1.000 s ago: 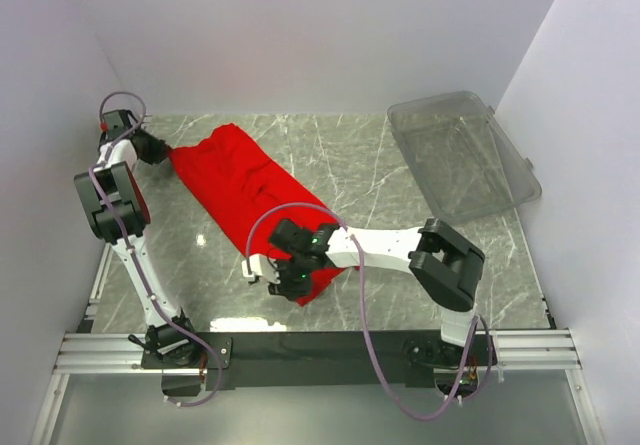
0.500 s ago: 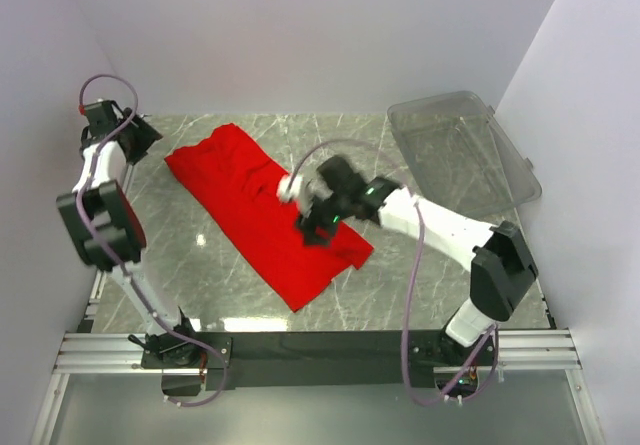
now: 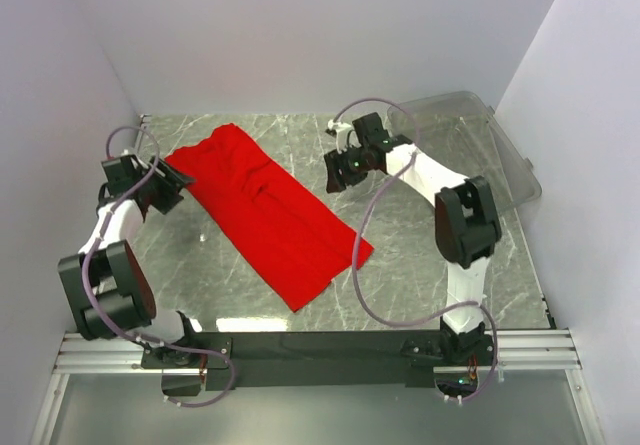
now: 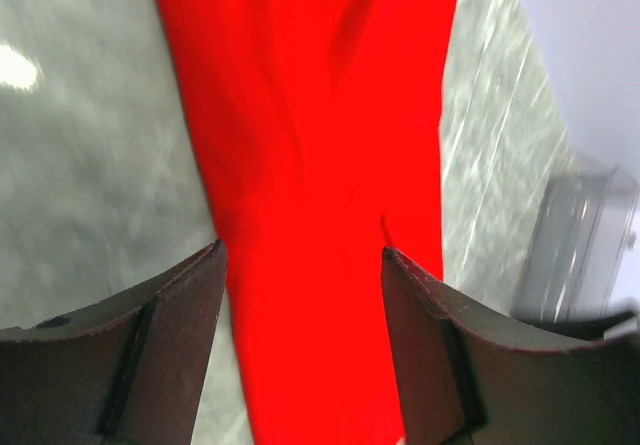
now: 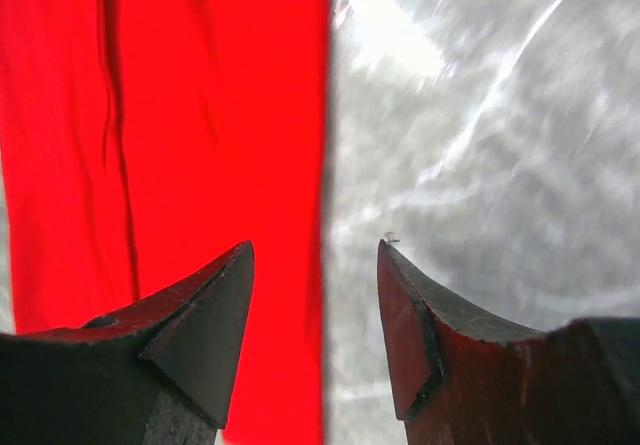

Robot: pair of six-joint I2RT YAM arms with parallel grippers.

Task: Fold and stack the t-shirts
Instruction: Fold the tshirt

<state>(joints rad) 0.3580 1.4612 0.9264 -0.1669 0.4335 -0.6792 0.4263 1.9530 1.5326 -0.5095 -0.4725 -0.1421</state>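
A plain red t-shirt [image 3: 265, 215] lies folded into a long strip, running diagonally across the marble table from back left to front middle. My left gripper [image 3: 178, 182] hovers open by the strip's back-left end; its wrist view looks along the red cloth [image 4: 310, 165] between empty fingers [image 4: 180, 315]. Beyond the strip's right side, at the back middle, my right gripper [image 3: 334, 172] stands open and apart from the cloth. In its wrist view the t-shirt's straight edge [image 5: 160, 145] runs between the empty fingertips [image 5: 235, 275].
A clear plastic bin [image 3: 470, 155] sits at the back right corner, partly behind the right arm; it also shows in the left wrist view as a grey bin [image 4: 585, 235]. White walls close in the marble table [image 3: 420, 255] on three sides.
Both grippers have opened and let go of the t-shirt. The right arm swung from the front middle to the back; the left moved forward. The shirt's front end now lies flatter and longer.
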